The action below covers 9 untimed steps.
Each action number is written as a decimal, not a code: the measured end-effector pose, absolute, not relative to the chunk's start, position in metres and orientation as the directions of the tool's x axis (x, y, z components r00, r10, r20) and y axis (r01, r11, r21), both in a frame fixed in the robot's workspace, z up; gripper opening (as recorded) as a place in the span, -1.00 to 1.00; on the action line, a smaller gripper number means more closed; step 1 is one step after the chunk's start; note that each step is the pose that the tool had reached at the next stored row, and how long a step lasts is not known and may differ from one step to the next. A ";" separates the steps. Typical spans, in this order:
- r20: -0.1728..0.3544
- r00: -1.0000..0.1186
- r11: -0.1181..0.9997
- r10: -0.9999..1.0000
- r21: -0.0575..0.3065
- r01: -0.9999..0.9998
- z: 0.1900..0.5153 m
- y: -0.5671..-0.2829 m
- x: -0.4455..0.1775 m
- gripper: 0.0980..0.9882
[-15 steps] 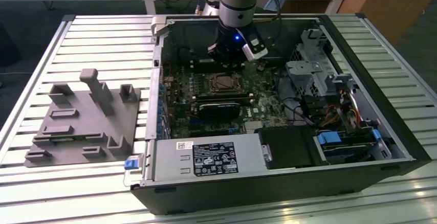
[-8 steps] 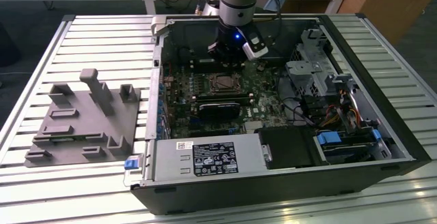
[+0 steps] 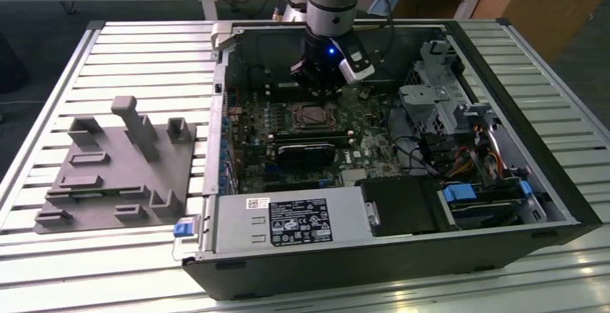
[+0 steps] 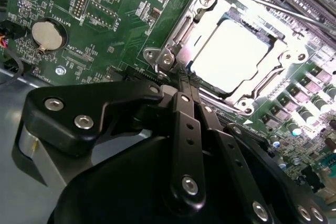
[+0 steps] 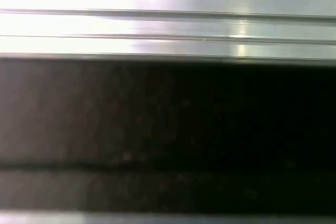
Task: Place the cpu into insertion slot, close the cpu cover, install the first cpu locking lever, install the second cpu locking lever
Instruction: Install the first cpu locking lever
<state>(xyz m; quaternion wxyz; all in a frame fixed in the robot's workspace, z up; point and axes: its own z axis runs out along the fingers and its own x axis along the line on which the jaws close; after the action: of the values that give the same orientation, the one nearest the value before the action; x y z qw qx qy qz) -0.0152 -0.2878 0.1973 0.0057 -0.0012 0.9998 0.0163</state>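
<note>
In the second wrist view the cpu (image 4: 228, 56) lies flat in the insertion slot (image 4: 247, 106), its pale metal top glaring under the light. The silvery cpu cover (image 4: 181, 30) lies down around it as a frame. A thin lever rod (image 4: 273, 8) runs along the socket's far side. My gripper (image 4: 184, 83) is shut, its black fingers pressed together with the tips just off the socket's near corner. In the exterior view the gripper (image 3: 318, 86) hangs inside the open computer case, right behind the insertion slot (image 3: 307, 116).
A black card (image 3: 307, 148) sits in front of the socket, and a drive cage (image 3: 433, 91) and cables stand on the exterior view's right. A grey fixture (image 3: 119, 163) lies on the slatted table outside the case. A coin cell (image 4: 47, 34) sits on the board beside my fingers.
</note>
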 end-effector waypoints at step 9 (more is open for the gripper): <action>-0.012 -1.000 0.996 -0.001 0.086 -0.003 0.198 -0.287 -0.015 -0.96</action>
<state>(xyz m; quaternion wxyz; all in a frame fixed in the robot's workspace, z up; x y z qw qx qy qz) -0.0152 -0.2873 0.1978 0.0060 -0.0010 0.9991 0.0431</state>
